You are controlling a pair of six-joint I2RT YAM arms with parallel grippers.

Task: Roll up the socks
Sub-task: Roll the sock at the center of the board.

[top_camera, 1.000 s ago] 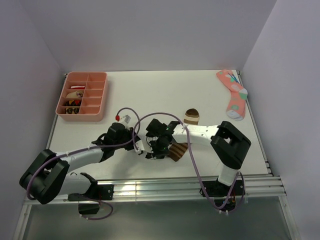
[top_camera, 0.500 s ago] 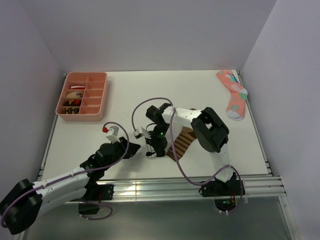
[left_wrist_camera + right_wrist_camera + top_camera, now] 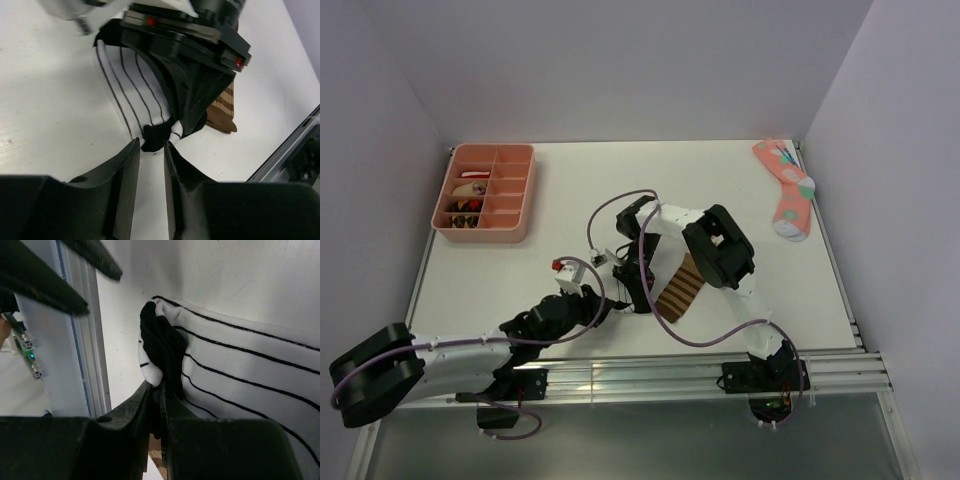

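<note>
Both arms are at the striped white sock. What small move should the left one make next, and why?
Probably ease the left end effector forward and close on the white sock's black tip: its jaws stand apart just short of it, while the right end effector pinches that fabric.

At the upper left of the top view we see a pink compartment tray [image 3: 481, 235] on the white table [image 3: 620, 180], with small objects in its left cells that we cannot make out. At upper right lies a pink dotted sock [image 3: 786, 190], its whitish toe nearest us.
</note>
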